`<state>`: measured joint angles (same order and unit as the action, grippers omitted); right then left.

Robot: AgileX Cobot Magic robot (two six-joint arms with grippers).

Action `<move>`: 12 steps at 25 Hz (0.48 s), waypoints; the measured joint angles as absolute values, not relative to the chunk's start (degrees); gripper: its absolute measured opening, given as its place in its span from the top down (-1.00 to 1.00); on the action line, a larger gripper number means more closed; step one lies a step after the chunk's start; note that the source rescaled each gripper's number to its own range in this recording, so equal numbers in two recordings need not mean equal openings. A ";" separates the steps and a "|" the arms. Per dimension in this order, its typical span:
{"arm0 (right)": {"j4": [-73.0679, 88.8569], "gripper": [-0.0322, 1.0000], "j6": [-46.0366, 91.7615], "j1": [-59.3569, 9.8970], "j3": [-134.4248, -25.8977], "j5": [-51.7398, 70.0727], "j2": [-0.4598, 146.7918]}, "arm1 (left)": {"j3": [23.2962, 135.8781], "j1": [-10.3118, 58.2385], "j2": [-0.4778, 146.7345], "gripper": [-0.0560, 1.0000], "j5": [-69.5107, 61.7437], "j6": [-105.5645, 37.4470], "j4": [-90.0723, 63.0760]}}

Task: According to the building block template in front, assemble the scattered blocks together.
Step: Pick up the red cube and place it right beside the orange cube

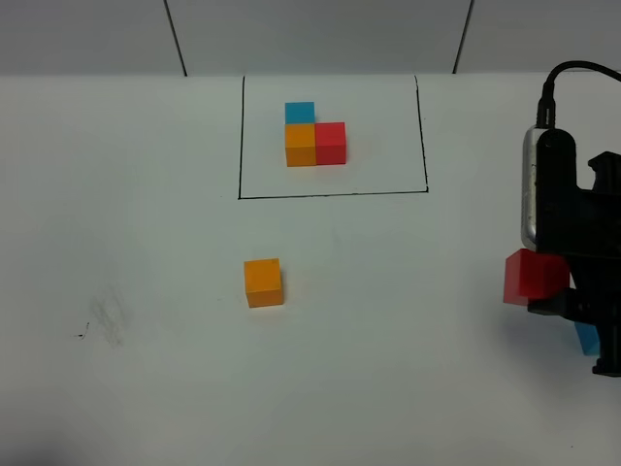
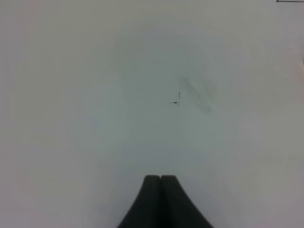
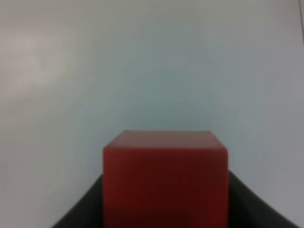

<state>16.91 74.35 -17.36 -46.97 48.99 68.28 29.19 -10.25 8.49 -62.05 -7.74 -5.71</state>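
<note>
The building block template (image 1: 314, 139) sits at the back inside a thin black drawn rectangle: a blue cube behind an orange one, a red one to the orange's right. A loose orange cube (image 1: 263, 282) lies alone mid-table. At the right edge my right gripper (image 1: 539, 283) is shut on the red cube (image 1: 533, 276), lifted off the table; that red cube (image 3: 165, 178) fills the right wrist view between the dark fingers. A light blue cube (image 1: 587, 338) peeks out under the right arm, mostly hidden. My left gripper (image 2: 160, 179) is shut and empty over bare table; it is outside the exterior view.
A faint grey smudge (image 1: 105, 322) marks the white table at the left, and the same smudge (image 2: 194, 95) appears in the left wrist view. The black rectangle's front line (image 1: 333, 195) lies between the template and the loose orange cube.
</note>
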 joint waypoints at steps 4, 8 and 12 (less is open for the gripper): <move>18.66 0.03 74.67 -17.43 -48.81 48.75 68.28 | 29.19 -10.25 8.49 0.89 -62.05 -7.74 -5.71; 18.61 0.03 74.67 -17.43 -52.54 50.39 69.05 | 29.19 -10.25 8.49 0.89 -62.05 -7.74 -5.71; 18.22 0.03 74.02 -17.49 -57.97 54.81 72.69 | 29.19 -10.25 8.49 0.89 -62.05 -7.74 -5.71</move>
